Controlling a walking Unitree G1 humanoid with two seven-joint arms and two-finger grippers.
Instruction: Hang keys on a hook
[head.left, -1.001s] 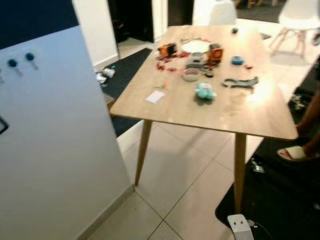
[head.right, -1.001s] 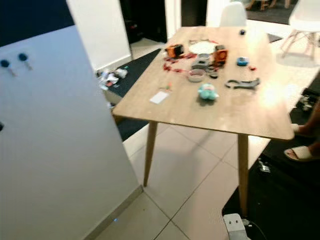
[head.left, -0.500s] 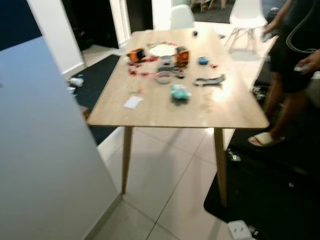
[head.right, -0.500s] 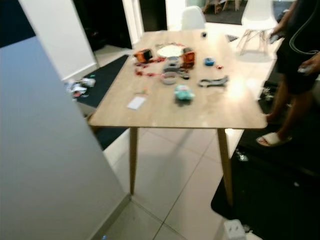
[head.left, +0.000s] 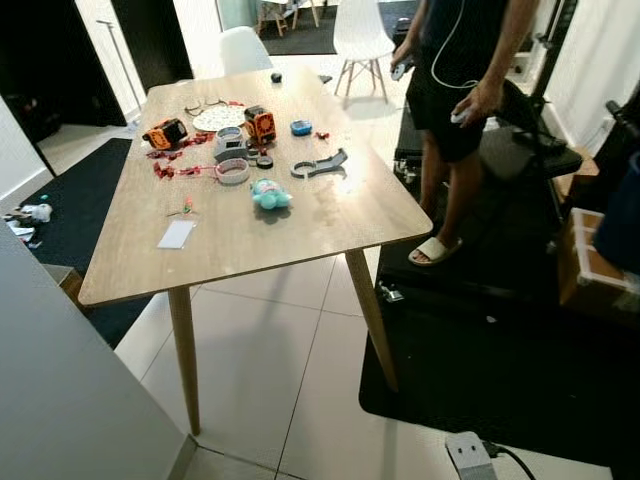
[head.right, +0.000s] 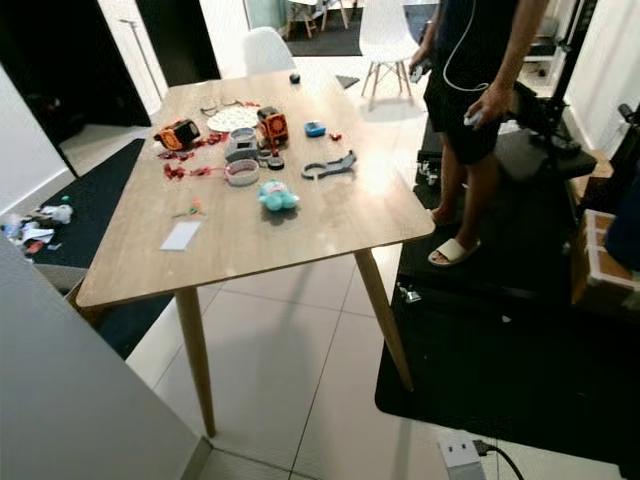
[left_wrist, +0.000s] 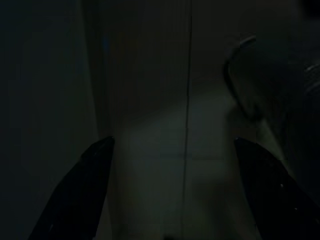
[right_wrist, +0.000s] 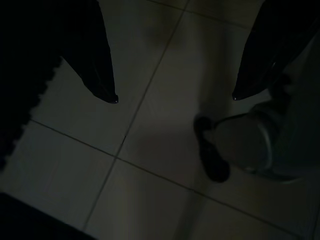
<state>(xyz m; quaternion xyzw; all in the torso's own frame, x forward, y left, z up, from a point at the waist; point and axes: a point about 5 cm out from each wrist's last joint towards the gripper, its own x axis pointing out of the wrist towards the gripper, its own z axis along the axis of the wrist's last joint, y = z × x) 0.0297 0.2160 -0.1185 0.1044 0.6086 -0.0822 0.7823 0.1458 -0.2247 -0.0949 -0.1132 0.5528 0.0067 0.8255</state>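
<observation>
Left arm moving, right idle, fingers spread, grasping nothing. Keys indistinct among clutter (head.left: 225, 150), upper left of bench (head.left: 330, 215). Risk: clipping person (head.left: 455, 110), upper right, while approaching; wrong item grabbed.

Light wooden table (head.left: 300, 225), teal plush toy (head.left: 269, 194), orange boxes (head.left: 166, 132), white paper slip (head.left: 177, 234), black mat (head.left: 500, 340) on pale floor tiles (head.left: 270, 370), white chairs (head.left: 360, 30) in background

Dark left gripper (left_wrist: 172, 142), jaws apart, above dim tiled floor (left_wrist: 150, 100).
</observation>
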